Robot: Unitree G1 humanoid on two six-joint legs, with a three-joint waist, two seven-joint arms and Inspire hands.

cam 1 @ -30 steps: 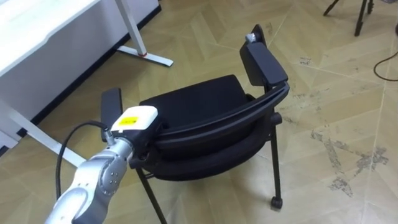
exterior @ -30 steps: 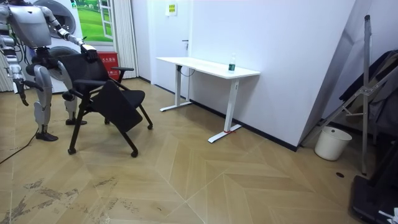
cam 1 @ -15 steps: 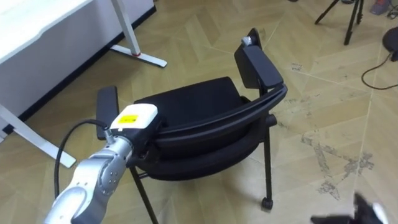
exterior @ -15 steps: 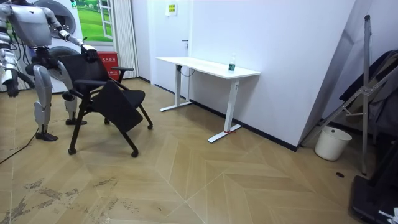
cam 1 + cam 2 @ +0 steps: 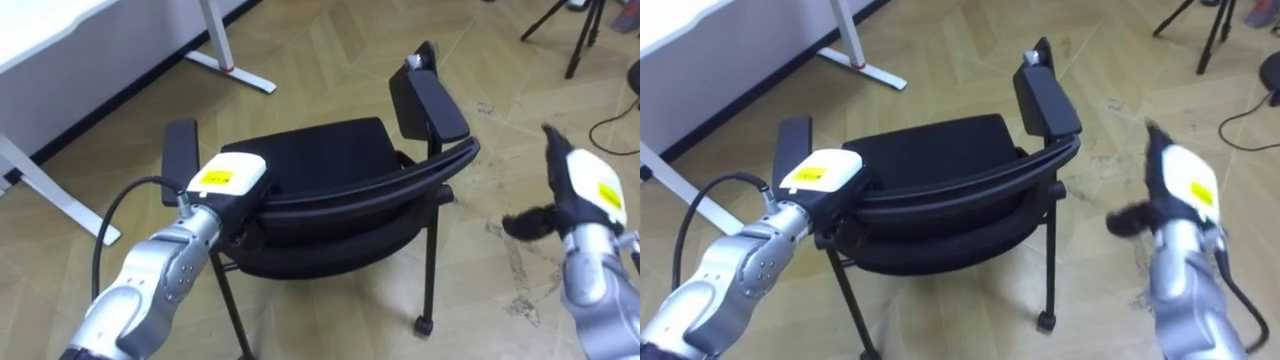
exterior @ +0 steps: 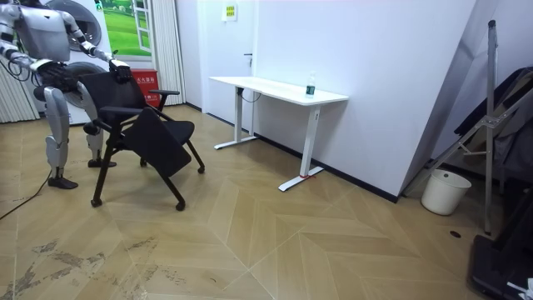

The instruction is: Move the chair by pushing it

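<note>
I look down on a black chair (image 5: 325, 165) standing on a wooden herringbone floor (image 5: 330, 45) just in front of me. Its backrest (image 5: 390, 190) is nearest to me and its seat faces away.

My left hand (image 5: 232, 182) lies at the left end of the backrest's top edge, touching it, with the back of the hand turned up. Its fingers go down against the black frame, and I cannot tell whether they are curled round it or straight.

My right hand (image 5: 582, 195) is held up in the air to the right of the chair, apart from it. It is released and touches nothing, with the fingers straight and pointing up and the thumb spread toward the chair.

The chair has two padded armrests. The left armrest (image 5: 180, 158) is just beyond my left hand, and the right armrest (image 5: 428, 100) rises at the far right end of the backrest. A small caster (image 5: 424, 325) shows under the near right leg.

Beyond the chair, on my left, stands a white table (image 5: 50, 35) on white legs. Dark tripod legs (image 5: 585, 35) stand on the floor far off to my right. Pale scuff marks (image 5: 525, 265) mottle the floor below my right hand.

In the room view I stand upright behind the chair at the room view's left. The chair is between me and the table, which stands along a white wall (image 6: 375, 67). A white bucket (image 6: 443, 192) sits on the floor by that wall at the room view's right, well apart from the chair.
</note>
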